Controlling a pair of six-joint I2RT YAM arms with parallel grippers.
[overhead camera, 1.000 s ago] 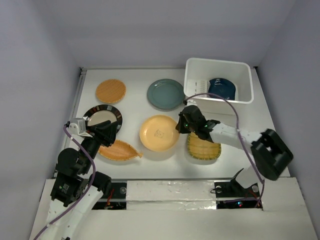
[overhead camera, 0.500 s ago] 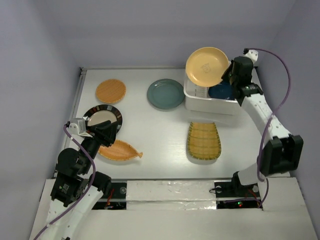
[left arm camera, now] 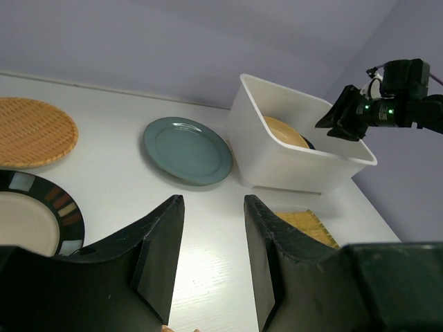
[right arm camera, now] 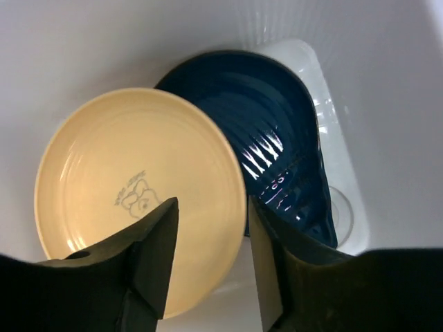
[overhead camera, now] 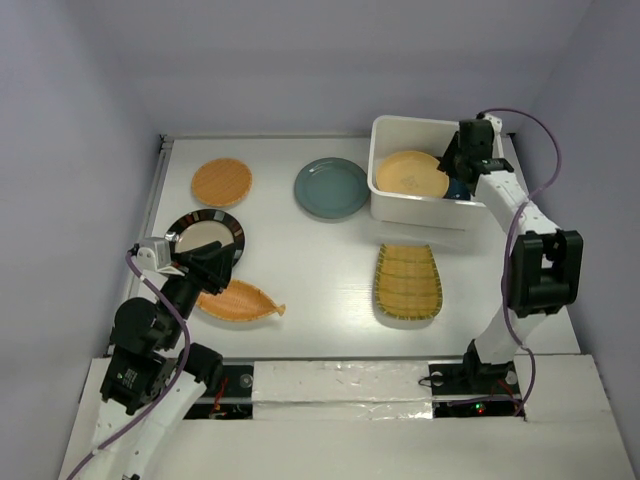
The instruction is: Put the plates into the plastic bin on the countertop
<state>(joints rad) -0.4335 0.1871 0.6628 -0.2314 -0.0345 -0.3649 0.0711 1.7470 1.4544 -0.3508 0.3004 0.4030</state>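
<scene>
The left arm (overhead camera: 135,325) and right arm (overhead camera: 508,198) are white tubular links joined by blocky black joint housings (overhead camera: 541,270), each with a loose purple cable (overhead camera: 513,113). The left gripper (left arm camera: 212,202) and right gripper (right arm camera: 211,204) have broad, matte black wedge-shaped fingers (left arm camera: 158,252). A small green light (left arm camera: 387,109) glows on the right gripper's black body.

The right arm (overhead camera: 505,195) was extended far forward, the right gripper (right arm camera: 210,207) angled downward with fingers spread; the left gripper (left arm camera: 212,207) was held high, fingers likewise spread.
</scene>
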